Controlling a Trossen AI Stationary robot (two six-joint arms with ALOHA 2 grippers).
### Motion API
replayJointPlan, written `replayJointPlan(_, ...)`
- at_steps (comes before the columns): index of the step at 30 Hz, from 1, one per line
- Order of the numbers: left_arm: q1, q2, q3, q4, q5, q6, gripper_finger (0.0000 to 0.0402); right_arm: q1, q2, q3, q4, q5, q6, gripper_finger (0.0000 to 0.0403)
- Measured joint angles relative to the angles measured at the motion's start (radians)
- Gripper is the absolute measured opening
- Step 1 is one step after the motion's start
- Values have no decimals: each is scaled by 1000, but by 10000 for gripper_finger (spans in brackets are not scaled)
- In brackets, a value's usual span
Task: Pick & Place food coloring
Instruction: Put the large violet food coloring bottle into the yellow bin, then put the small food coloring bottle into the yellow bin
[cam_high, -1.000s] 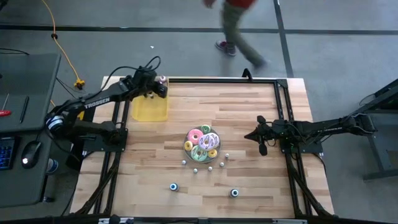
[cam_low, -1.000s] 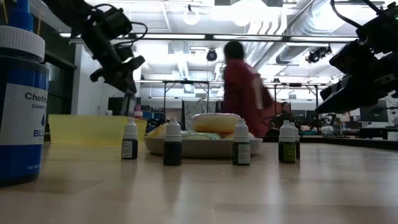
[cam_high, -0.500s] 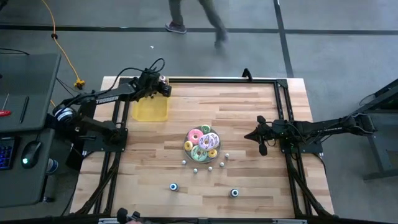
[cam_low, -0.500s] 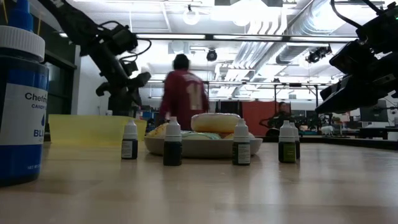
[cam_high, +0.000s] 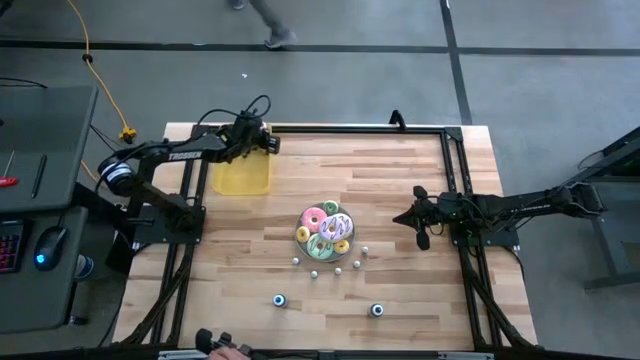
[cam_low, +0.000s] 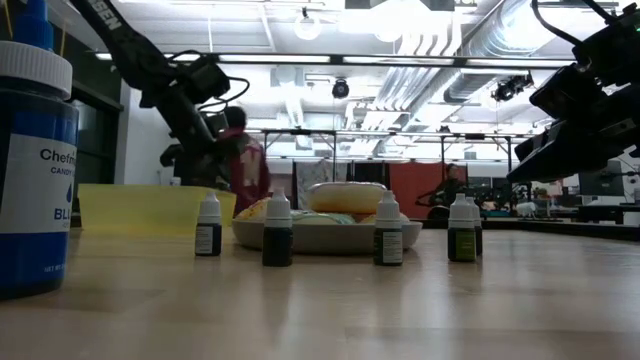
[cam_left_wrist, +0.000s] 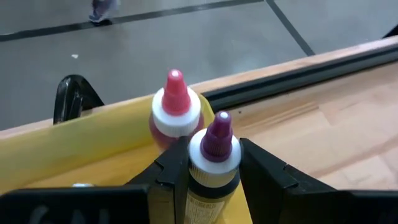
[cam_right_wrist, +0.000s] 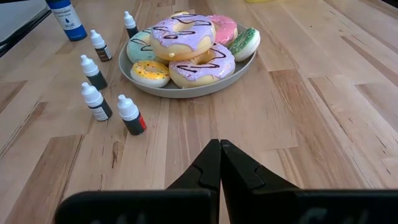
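- Surface (cam_high: 400, 180) of pale wood planks carries everything, with a dark frame running along its far and side edges.
- Left arm reaches across the far left corner; its end effector (cam_left_wrist: 208, 165) is clamped on a food coloring bottle with a purple cap (cam_left_wrist: 212, 163), held upright between the two fingers (cam_left_wrist: 261, 177).
- Yellow bin (cam_high: 240, 176) sits at that far left corner, and the left end effector (cam_high: 262, 141) hangs at its far edge in the high view.
- Right arm waits at the right side of the surface, its end effector (cam_right_wrist: 219, 163) with fingers pressed together and nothing between them, pointing toward the plate.
- Plate (cam_right_wrist: 186, 91) of frosted doughnuts (cam_right_wrist: 184, 35) rests near the middle of the surface.
- Larger blue bottle (cam_low: 35, 165) stands close to the low camera, near the front edge; a second one (cam_high: 377, 310) stands farther right along that edge.
- Pink-capped bottle (cam_left_wrist: 175, 113) stands just behind the held one, at the bin's yellow wall; whether the two touch cannot be told.
- Small food coloring bottles (cam_right_wrist: 94, 101) with white caps stand upright on the wood in a loose arc just beside the plate's front rim, apart from one another.
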Motion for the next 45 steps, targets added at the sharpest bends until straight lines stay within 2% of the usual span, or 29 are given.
replayJointPlan(14,-10,12,0,25,22,-26,112,0,0,0,0,0,0,0)
replayJointPlan(25,-10,12,0,10,34,6,191,0,0,0,0,0,0,0)
replayJointPlan(30,-10,8,0,9,39,8,215,0,0,0,0,0,0,0)
replayJointPlan(37,-10,-79,0,7,38,98,233,0,0,0,0,0,0,0)
replayJointPlan(45,-47,-267,-1,-27,12,181,234,0,0,0,0,0,0,0)
